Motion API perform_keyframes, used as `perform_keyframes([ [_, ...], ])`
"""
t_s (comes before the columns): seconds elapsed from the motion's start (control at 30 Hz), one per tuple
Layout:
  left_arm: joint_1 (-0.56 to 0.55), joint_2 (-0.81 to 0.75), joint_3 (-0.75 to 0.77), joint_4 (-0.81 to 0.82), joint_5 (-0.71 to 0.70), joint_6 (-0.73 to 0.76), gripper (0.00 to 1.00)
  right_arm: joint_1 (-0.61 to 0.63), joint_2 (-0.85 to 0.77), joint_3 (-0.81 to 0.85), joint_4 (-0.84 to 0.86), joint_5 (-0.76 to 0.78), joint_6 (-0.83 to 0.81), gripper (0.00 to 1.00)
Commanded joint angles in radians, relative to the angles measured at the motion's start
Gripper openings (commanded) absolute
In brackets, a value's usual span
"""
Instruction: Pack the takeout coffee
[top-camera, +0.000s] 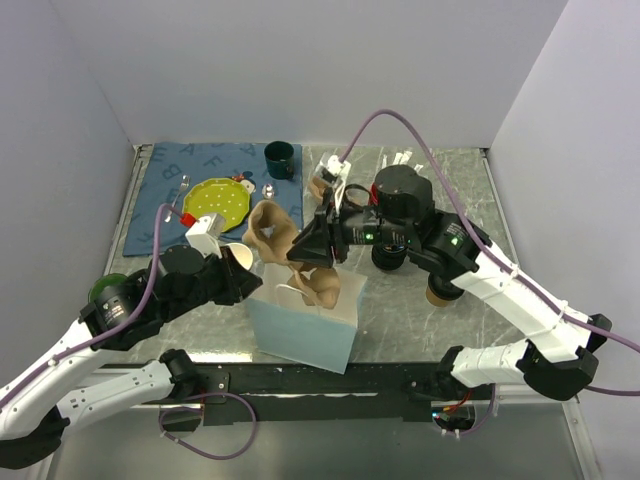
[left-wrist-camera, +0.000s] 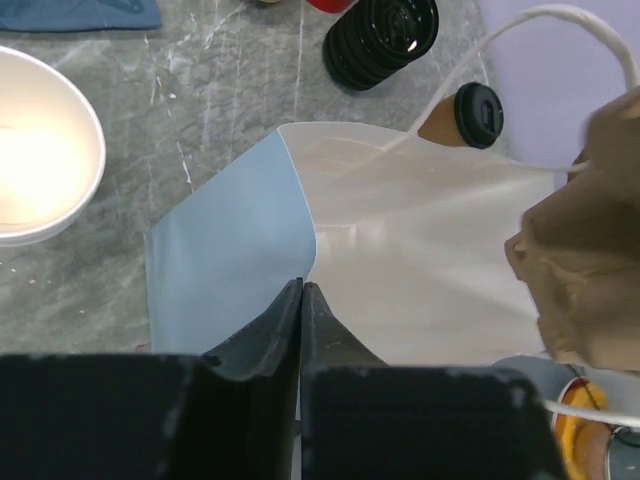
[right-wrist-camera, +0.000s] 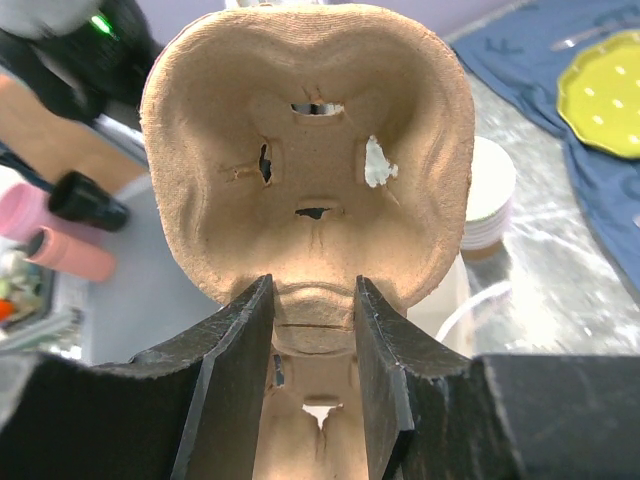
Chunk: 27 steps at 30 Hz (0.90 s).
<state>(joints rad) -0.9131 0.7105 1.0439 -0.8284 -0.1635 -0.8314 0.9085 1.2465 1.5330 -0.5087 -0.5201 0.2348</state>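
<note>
The takeout coffee (top-camera: 440, 293), a brown paper cup with a black lid, stands on the table under my right arm; the left wrist view shows the same cup (left-wrist-camera: 468, 113) beyond the bag. A light blue paper bag (top-camera: 300, 325) with a white inside stands open at the table's front middle. My left gripper (top-camera: 252, 285) is shut on the bag's left rim (left-wrist-camera: 301, 285), blue outside on one finger and white inside on the other. My right gripper (top-camera: 303, 255) is shut on a brown pulp cup carrier (right-wrist-camera: 310, 150), which hangs over the bag's mouth (top-camera: 322, 285).
A stack of black lids (left-wrist-camera: 383, 35) sits behind the bag near the coffee. A stack of lidless paper cups (left-wrist-camera: 40, 150) stands left of the bag. At the back are a blue mat (top-camera: 190, 165), a yellow plate (top-camera: 217, 203) and a dark green mug (top-camera: 279, 158).
</note>
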Motion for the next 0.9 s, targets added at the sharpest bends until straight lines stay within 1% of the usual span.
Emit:
perform_keyframes([
  [0.0,-0.001,-0.014,0.005,0.017,-0.027,0.009,0.03,0.056,-0.039,-0.034,-0.028,0.172,-0.098,0.26],
  [0.03,0.0,-0.017,0.001,0.017,-0.03,0.008,0.01,0.066,-0.041,-0.039,-0.03,0.19,-0.107,0.26],
  [0.4,0.0,-0.029,-0.019,0.034,-0.036,-0.011,0.01,0.171,-0.05,-0.097,-0.067,0.344,-0.219,0.26],
  [0.73,0.0,-0.022,-0.012,0.054,-0.024,0.011,0.01,0.198,-0.048,-0.093,-0.085,0.407,-0.226,0.26],
  [0.77,0.0,-0.025,-0.012,0.055,-0.024,0.011,0.01,0.196,-0.045,-0.093,-0.088,0.417,-0.251,0.26],
  [0.87,0.0,-0.029,-0.015,0.054,-0.028,0.014,0.01,0.201,-0.047,-0.106,-0.105,0.431,-0.259,0.26],
])
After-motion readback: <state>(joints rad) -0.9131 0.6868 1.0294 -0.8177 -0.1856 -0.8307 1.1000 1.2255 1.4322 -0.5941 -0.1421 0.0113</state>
